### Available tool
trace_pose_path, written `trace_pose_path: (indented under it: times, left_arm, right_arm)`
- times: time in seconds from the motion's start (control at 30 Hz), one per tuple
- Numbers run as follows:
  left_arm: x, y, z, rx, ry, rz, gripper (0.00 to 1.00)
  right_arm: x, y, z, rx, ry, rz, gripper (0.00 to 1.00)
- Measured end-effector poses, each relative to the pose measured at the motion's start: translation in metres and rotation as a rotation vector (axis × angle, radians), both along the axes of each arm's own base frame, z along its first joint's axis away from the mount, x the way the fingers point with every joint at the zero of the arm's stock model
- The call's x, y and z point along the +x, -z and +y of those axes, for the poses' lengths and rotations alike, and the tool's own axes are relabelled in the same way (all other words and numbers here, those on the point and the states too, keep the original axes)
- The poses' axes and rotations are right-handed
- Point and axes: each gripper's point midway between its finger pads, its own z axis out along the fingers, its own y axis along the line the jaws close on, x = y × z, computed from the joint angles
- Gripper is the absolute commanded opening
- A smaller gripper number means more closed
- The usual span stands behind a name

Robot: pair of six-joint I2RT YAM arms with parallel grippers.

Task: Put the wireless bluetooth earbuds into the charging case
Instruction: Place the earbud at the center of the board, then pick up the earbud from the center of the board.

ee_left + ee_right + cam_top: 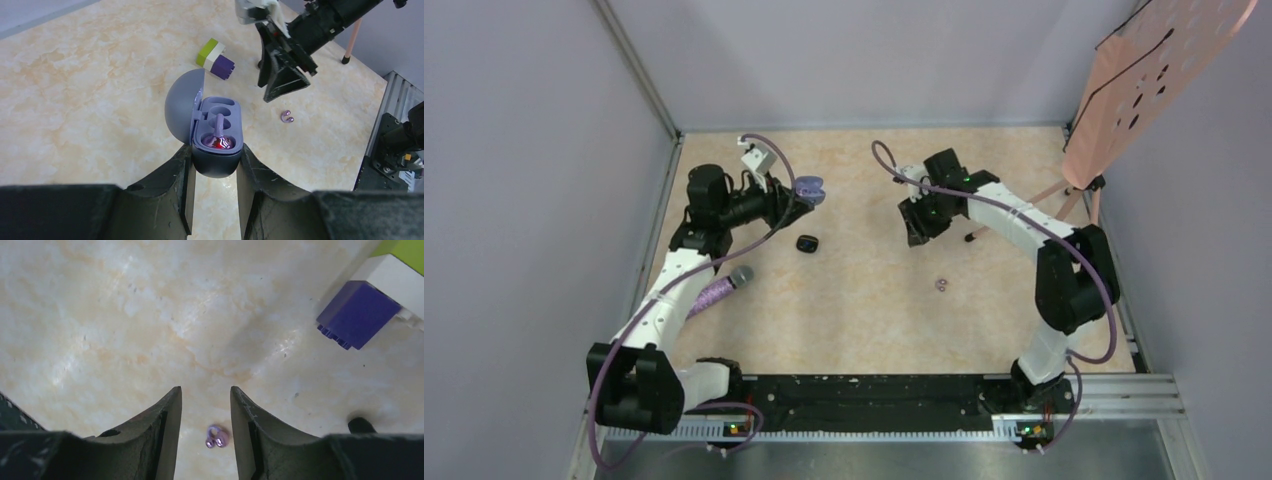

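My left gripper (216, 152) is shut on the base of the grey charging case (217, 165), held above the table with its lid (180, 102) swung open to the left. One purple earbud (219, 141) sits in the near slot; the far slot (222, 106) is empty. From above, the case (809, 189) is at the left arm's tip. Another purple earbud (941, 285) (286, 116) lies loose on the table. My right gripper (205, 390) (917, 228) hangs open above the table, nothing between its fingers; the loose earbud (216, 436) shows far below, between them. A small black piece (807, 243) lies below the case.
A green, white and purple block (215, 59) (372, 300) sits on the table beyond the right gripper. A pink perforated board (1159, 70) on a thin-legged stand occupies the back right corner, one leg's foot (361, 425) near the right gripper. Walls close the left, back and right.
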Motion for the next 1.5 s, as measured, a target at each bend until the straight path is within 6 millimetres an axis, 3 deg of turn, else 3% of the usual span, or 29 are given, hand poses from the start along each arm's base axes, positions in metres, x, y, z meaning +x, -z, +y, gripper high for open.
trace_pose_path:
  times: [0.23,0.37,0.5,0.67,0.9,1.1,1.5]
  left_arm:
    - [0.005,-0.003,0.011,-0.005,-0.036,0.017,0.00]
    - [0.004,-0.001,0.012,-0.001,-0.037,0.028,0.00]
    - [0.003,0.001,0.013,0.000,-0.040,0.037,0.00]
    - [0.004,0.000,0.015,0.001,-0.048,0.038,0.00]
    - [0.002,-0.006,0.018,-0.001,-0.058,0.018,0.00]
    - [0.002,-0.006,0.019,0.000,-0.063,0.017,0.00]
    - [0.003,-0.006,0.019,-0.004,-0.065,0.020,0.00]
  right_arm:
    - [-0.049,0.007,-0.028,0.018,-0.749,0.010,0.31]
    - [-0.048,0.013,-0.027,0.012,-0.957,0.022,0.28]
    - [-0.036,0.030,-0.027,-0.036,-1.036,0.045,0.30]
    - [-0.038,0.045,-0.032,-0.135,-1.103,0.076,0.28]
    - [-0.048,0.058,-0.031,-0.230,-1.195,0.088,0.27]
    - [-0.064,0.072,-0.046,-0.266,-1.236,0.147,0.26]
    - [-0.072,0.075,-0.060,-0.311,-1.269,0.161,0.20]
